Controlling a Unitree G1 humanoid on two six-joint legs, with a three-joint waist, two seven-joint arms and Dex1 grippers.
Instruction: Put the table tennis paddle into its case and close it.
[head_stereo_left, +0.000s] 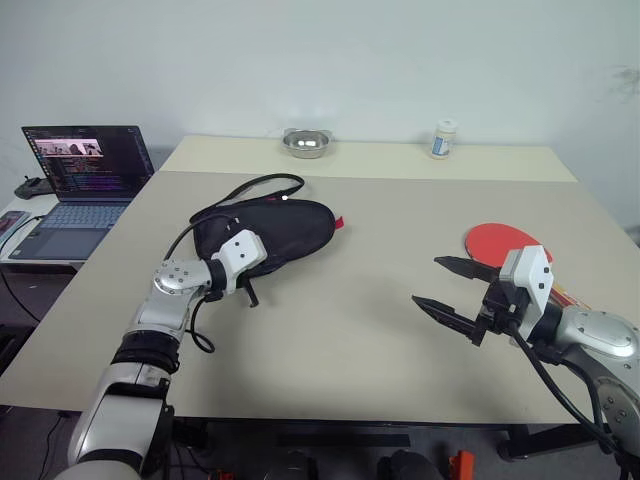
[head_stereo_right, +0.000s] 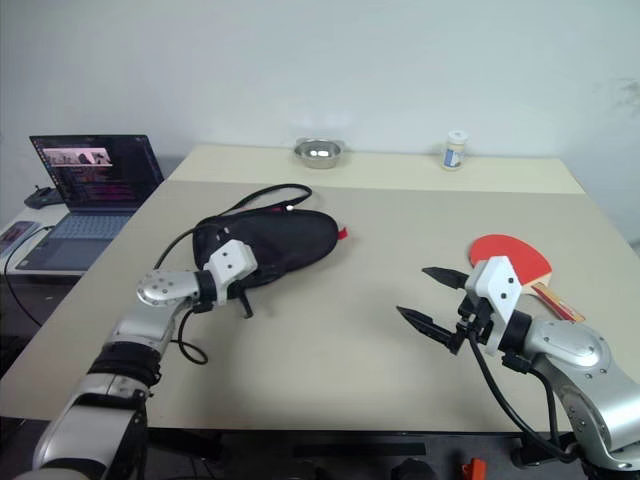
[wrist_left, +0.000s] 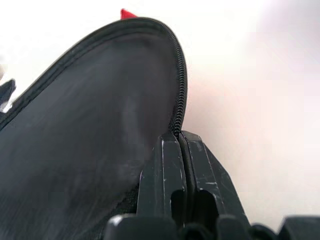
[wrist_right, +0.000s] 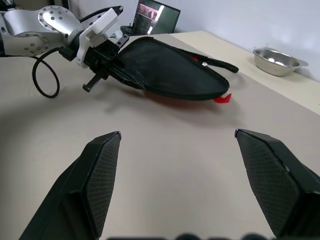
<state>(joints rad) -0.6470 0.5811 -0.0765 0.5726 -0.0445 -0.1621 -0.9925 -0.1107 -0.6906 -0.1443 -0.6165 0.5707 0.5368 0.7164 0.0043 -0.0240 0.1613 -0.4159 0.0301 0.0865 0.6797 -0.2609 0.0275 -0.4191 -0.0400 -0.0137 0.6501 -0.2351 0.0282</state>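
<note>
The case (head_stereo_left: 270, 230) lies black side up on the left half of the table (head_stereo_left: 340, 330), its rounded end toward the middle, with a small red tab poking out at that end. Its black cord (head_stereo_left: 262, 184) loops away toward the far side. The left gripper (wrist_left: 181, 150) is pressed against the case's near edge with its two fingers closed flat together on the zipper line; from the wrist view the zip teeth run straight into the closed tips, but whether they pinch fabric, a puller or just the seam is hard to make out. The case's underside is hidden apart from a strip of red showing beneath its edge in the right wrist view.

The paddle (head_stereo_left: 503, 240) lies red face up on the right half of the table, well apart from the case. Its handle is partly covered by the right arm in the left eye view, but mostly showing in the right eye view.

The right gripper (head_stereo_left: 450, 289) hovers over bare table beside the paddle, fingers spread wide and holding nothing, pointing toward the case. The left forearm reaches in low from the near left edge, wrist bent inward.

At the far edge sit a metal bowl (head_stereo_left: 307, 143) and a small white jar (head_stereo_left: 444, 139). A laptop (head_stereo_left: 84, 180) stands open on a side surface to the left.
</note>
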